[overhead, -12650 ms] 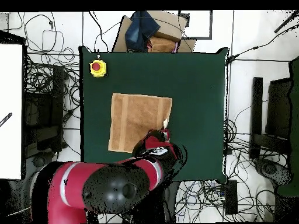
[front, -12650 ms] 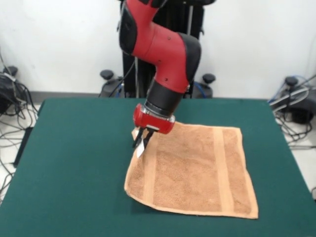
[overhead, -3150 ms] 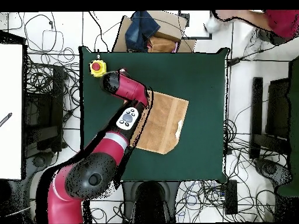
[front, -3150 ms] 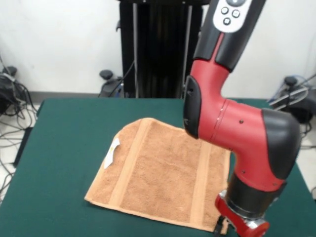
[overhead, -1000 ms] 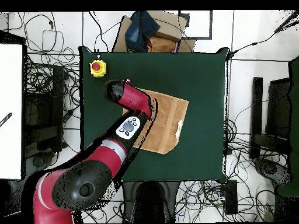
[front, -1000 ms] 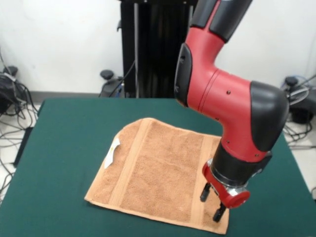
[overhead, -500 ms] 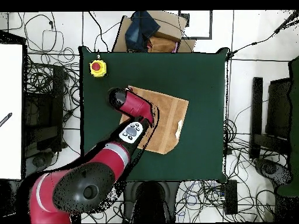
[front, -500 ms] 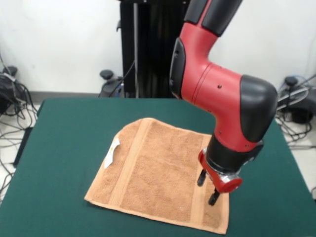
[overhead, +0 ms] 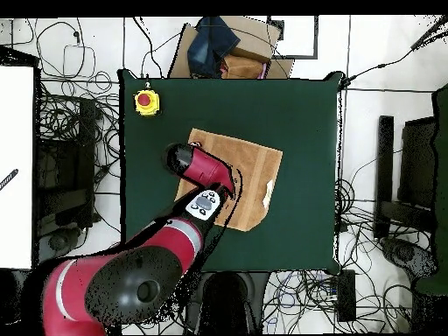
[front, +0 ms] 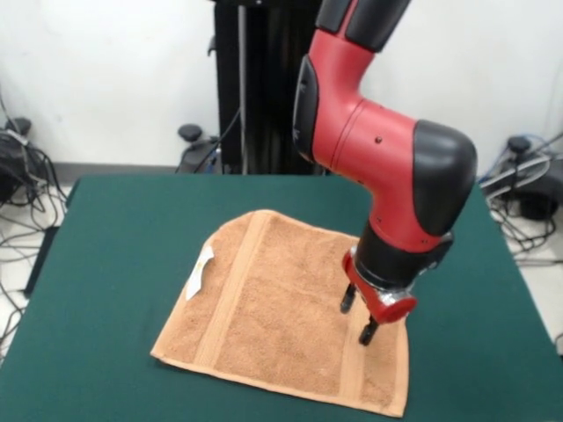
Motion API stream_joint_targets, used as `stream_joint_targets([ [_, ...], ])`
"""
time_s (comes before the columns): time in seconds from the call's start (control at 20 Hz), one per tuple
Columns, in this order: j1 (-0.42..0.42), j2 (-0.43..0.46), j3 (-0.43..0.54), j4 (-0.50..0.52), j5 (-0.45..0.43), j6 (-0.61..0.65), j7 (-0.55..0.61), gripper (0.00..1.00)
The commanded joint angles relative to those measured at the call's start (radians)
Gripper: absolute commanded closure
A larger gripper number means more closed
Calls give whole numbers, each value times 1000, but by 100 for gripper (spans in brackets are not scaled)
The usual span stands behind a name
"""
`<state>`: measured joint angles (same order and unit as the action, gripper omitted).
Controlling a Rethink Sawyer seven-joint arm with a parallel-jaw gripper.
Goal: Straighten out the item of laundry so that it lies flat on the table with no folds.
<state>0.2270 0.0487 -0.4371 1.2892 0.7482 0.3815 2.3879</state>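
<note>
The orange-tan towel (front: pixel 281 303) lies spread on the green table (front: pixel 123 229), turned at an angle. Its two woven bands run along the left and right sides. The white tag (front: pixel 204 264) sits on the left edge, where the edge is slightly curled. My gripper (front: pixel 358 316) hangs just above the towel's right band, open and empty, with both dark fingers apart. In the overhead view the towel (overhead: pixel 254 171) shows with the tag (overhead: pixel 269 192) at its right edge. The arm (overhead: pixel 197 171) covers the towel's left part and hides the gripper.
A yellow box with a red button (overhead: pixel 146 101) stands near a table corner. A cardboard box with dark cloth (overhead: pixel 223 48) sits beyond the table edge. Cables lie on the floor all round. The black pedestal (front: pixel 281 88) stands behind the table.
My gripper has moved from the towel's far left corner to over the right band, and opened. The towel has shifted left and turned.
</note>
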Motion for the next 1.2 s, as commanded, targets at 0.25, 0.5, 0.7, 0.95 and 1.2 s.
stream_joint_targets([
  [0.25, -32, 32, 86, 58, -177, -105, 24, 0],
  [0.5, -54, 20, 116, 92, -210, -144, 67, 0],
  [0.7, -69, 38, 130, 73, -249, -170, 61, 0],
  [0.95, -99, 38, 165, 93, -272, -218, 89, 0],
  [1.2, -160, 8, 252, 154, -313, -266, 82, 0],
])
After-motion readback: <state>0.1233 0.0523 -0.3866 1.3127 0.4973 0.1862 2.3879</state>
